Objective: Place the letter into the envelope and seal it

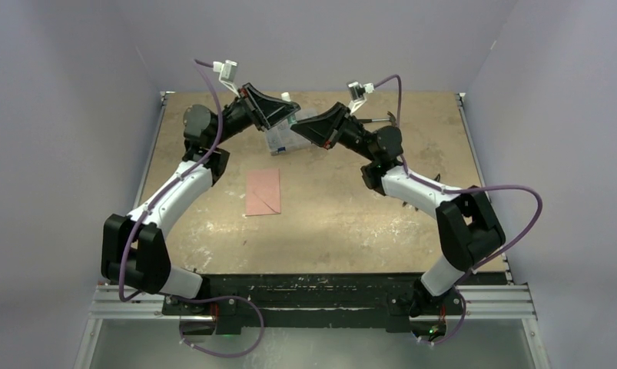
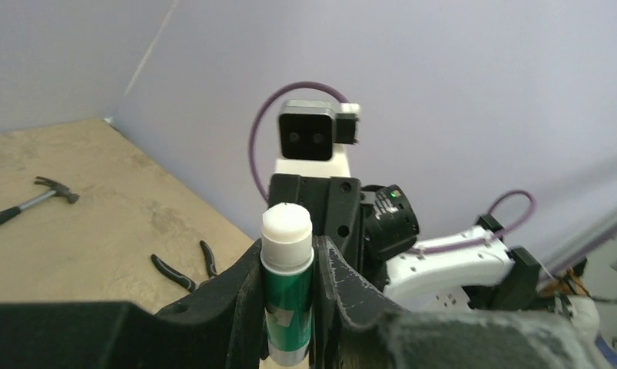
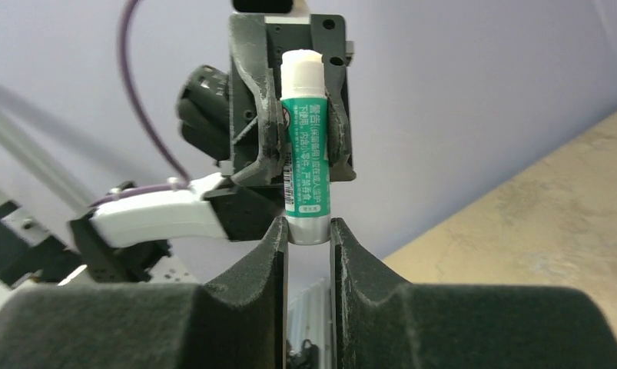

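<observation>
Left end effector (image 2: 288, 265) and right end effector (image 3: 307, 237) both clamping one green glue stick (image 3: 305, 165) held aloft between them, envelope (image 1: 263, 192) lying flat mid-bench (image 1: 351, 215), pliers (image 2: 170, 273) and hammer (image 2: 21, 206) lying beyond.

Salmon-pink envelope (image 1: 263, 192) flat on table (image 1: 351, 223)

Glossy plastic glue stick (image 3: 305, 154), matt paper envelope (image 1: 263, 192).

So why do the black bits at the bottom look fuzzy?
Right wrist view: the right tool sits too near the lens, so it blurs; the print on the glue stick is sharp. Left wrist view: the left tool blurs too. Top view: even light.
</observation>
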Available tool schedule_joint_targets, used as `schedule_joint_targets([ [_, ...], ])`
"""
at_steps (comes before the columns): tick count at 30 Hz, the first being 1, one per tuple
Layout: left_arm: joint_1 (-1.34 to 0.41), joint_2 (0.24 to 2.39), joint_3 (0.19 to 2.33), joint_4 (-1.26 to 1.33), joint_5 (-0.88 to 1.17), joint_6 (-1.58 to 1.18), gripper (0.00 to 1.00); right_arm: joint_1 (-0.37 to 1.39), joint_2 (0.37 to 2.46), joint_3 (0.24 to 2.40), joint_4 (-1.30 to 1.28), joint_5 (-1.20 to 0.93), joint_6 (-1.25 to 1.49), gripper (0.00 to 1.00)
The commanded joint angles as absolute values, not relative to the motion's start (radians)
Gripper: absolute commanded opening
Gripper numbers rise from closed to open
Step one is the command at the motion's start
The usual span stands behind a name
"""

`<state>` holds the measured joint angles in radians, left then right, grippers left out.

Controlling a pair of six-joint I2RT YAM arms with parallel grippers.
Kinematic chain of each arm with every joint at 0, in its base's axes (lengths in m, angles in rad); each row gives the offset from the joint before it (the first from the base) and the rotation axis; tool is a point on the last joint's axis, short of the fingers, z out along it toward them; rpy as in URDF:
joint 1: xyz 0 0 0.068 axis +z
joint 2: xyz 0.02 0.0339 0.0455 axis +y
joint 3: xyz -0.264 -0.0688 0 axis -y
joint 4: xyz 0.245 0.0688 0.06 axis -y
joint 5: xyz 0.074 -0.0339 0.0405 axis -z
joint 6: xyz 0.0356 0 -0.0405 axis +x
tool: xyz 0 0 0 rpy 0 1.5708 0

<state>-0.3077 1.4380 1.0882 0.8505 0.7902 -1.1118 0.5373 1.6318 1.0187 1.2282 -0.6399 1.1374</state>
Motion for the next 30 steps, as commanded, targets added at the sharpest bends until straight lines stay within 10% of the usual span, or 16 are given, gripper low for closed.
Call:
schedule_joint_targets([
  [1,-0.316,1.424,1.164,0.551,0.694,-0.963,0.00,0.566,1.607,1.132,0.846,-0.508,0.797,0.06],
  [18,-0.316,1.553,1.373,-0.212,0.377,-0.914,0.00,0.742,1.658,1.362,0.214,0.603,0.200,0.03],
  [24,-0.305,1.535,1.380,-0.080,0.455,-0.862,0.00,0.615,1.524,1.325,0.190,-0.031,0.482,0.73],
  [30,-0.298,1.510,1.368,0.110,0.588,-0.838,0.00,0.560,1.358,1.076,0.548,-0.274,1.037,0.86],
])
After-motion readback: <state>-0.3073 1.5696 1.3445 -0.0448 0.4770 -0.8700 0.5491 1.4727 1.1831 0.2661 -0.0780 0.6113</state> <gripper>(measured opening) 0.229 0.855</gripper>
